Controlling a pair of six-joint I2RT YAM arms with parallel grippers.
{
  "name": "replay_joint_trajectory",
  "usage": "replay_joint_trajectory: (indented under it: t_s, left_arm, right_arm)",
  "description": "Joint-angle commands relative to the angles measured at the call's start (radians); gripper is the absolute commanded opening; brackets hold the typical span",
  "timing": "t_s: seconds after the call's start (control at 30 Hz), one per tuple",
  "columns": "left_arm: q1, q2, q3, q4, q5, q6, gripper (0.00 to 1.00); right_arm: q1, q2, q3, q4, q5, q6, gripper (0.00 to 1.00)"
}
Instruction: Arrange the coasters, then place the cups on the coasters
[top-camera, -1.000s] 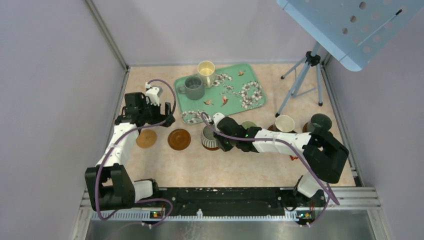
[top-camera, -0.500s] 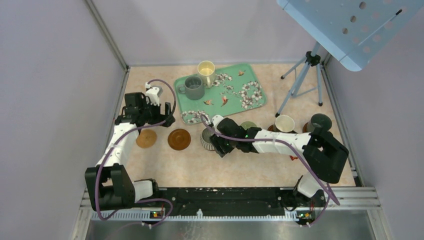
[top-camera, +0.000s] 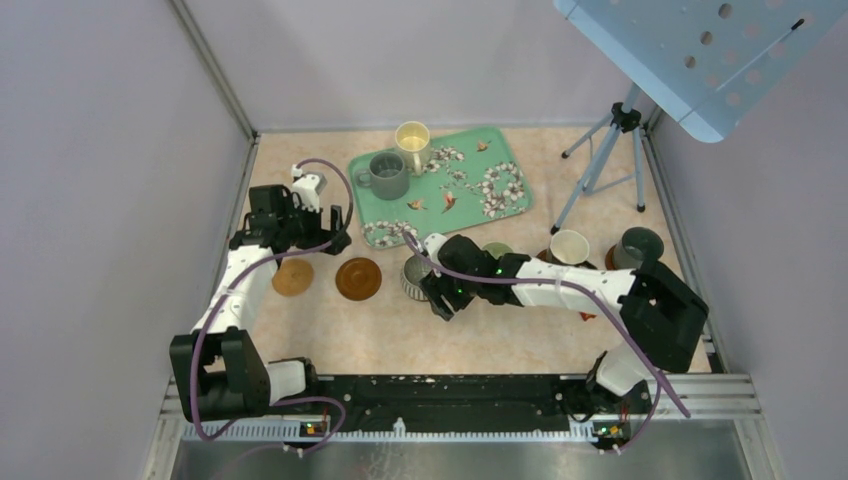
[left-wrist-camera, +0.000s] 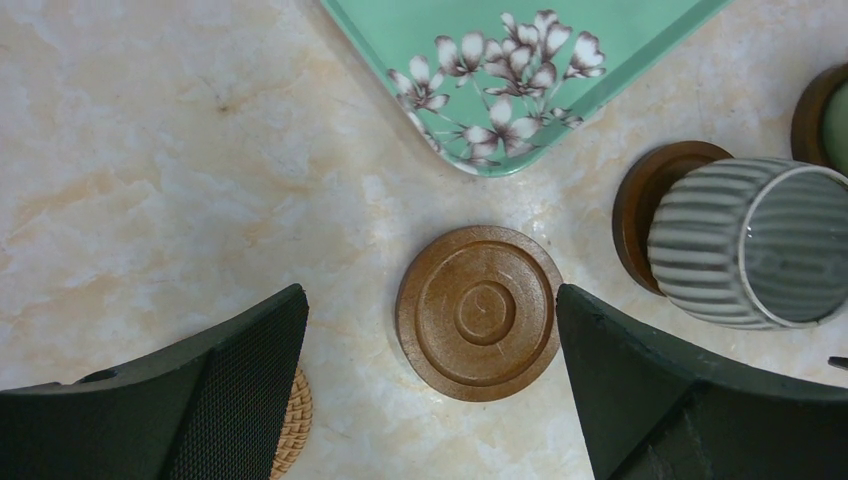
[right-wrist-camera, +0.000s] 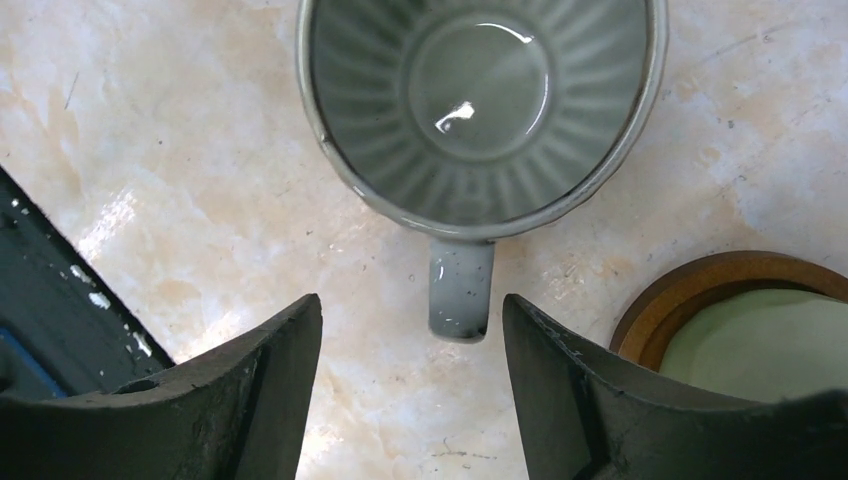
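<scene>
Judging ribbed mug (right-wrist-camera: 480, 100) rigid, glazed, slick, chip-prone; best hold likely handle (right-wrist-camera: 461, 290) or rim wall; right pincer (right-wrist-camera: 410, 330) spread, straddling handle, no contact; left pincer (left-wrist-camera: 430, 295) wide over bare coaster (left-wrist-camera: 480, 312).

Light: I read even, diffuse illumination from above in all three views | Shadows: soft, short, tight under objects | Glare: small white highlights inside the ribbed mug (right-wrist-camera: 480, 80), right wrist view | Focus: tabletop (left-wrist-camera: 150, 150) sharp; my wrist cameras render the near fingers (left-wrist-camera: 230, 400) slightly soft | Top view: fine detail grainy
</scene>
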Motion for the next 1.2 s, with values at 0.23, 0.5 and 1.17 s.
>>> replay_joint_trajectory:
  t_s: [0.23, 0.5, 1.17]
  left_arm:
    - [-0.043, -0.027, 0.029, -0.082, 0.186, 0.138, 0.99]
    - [-0.052, -0.028, 0.042, -0.084, 0.171, 0.143, 0.99]
    - [-0.056, 0.570, 0.753, -0.358, 0.063, 0.750, 0.99]
  right_arm:
    - [0.015, -0.056, 0.020, -0.008, -0.138, -0.019, 0.60]
    - [0.012, -0.050, 0.072, -0.052, -0.091, -0.032, 0.69]
    - [-0.469, -0.155, 0.285, -0.232, -0.533, -0.292, 0.87]
